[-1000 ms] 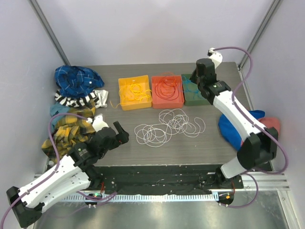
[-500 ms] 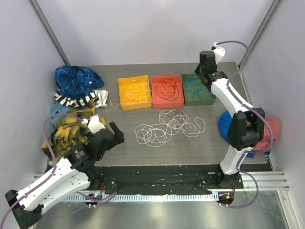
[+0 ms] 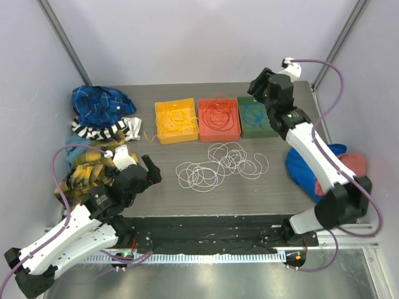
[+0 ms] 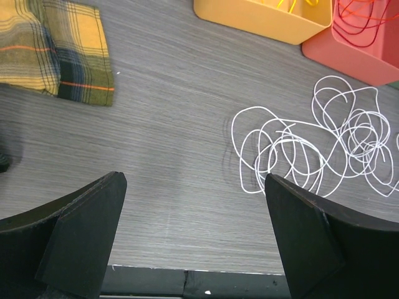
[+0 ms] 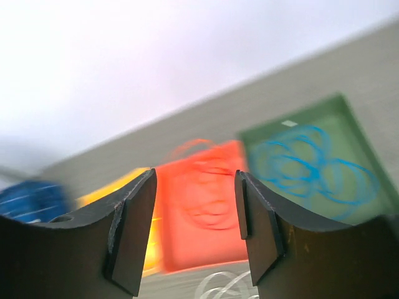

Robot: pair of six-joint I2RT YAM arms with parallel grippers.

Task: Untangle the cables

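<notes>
A tangle of white cables (image 3: 221,165) (image 4: 312,143) lies loose on the dark table, in front of three bins. The yellow bin (image 3: 176,121) holds yellow cables, the red bin (image 3: 219,118) red ones, and the green bin (image 3: 257,118) blue cables (image 5: 312,165). My left gripper (image 3: 151,170) (image 4: 193,187) hovers near the table's front edge, left of the white tangle, open and holding nothing. My right gripper (image 3: 257,84) (image 5: 195,187) is raised over the back of the green bin. It is open with nothing between its fingers, and the red bin (image 5: 206,212) shows through the gap.
Cloths are piled at the table's left: a blue one (image 3: 100,104), a striped one (image 3: 103,129) and a yellow plaid one (image 3: 93,168) (image 4: 56,50). A blue cloth (image 3: 305,168) and a red cloth (image 3: 354,163) hang off the right side. The table's front edge (image 4: 187,274) lies just below my left fingers.
The right gripper has gone from shut to open while its wrist swung and lifted above the green bin. The left arm has drawn slightly back and left.
</notes>
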